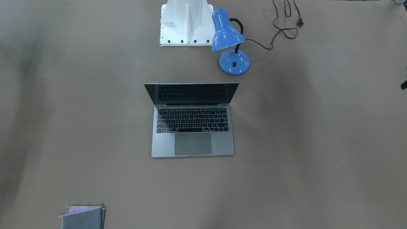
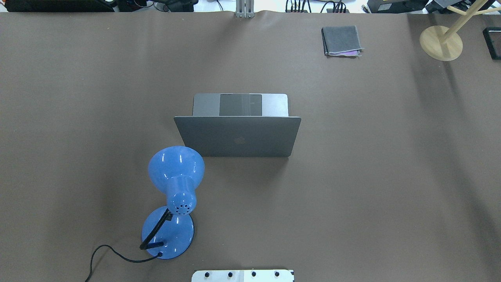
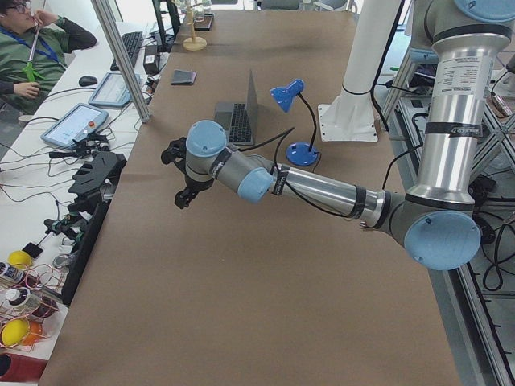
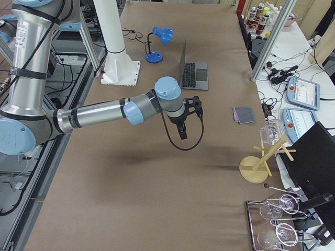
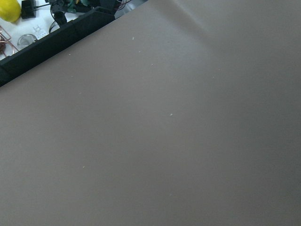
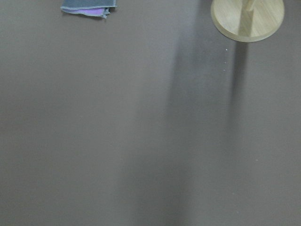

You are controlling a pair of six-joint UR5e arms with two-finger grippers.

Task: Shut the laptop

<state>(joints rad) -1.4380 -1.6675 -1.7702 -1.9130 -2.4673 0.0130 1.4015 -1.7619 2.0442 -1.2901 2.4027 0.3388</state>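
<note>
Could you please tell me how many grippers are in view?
2: the left gripper hangs over the table toward its left end; the right gripper toward its right end.

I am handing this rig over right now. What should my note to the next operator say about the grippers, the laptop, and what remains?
Left gripper: hangs over bare table, far from the laptop; open.
Right gripper: the same on the other side, also open.
Laptop: mid-table, lid up, keyboard facing away from the robot. Blue lamp stands near its hinge corner on the robot's left, not touching.
Done: nothing.
Left: push the lid down until shut.
</note>
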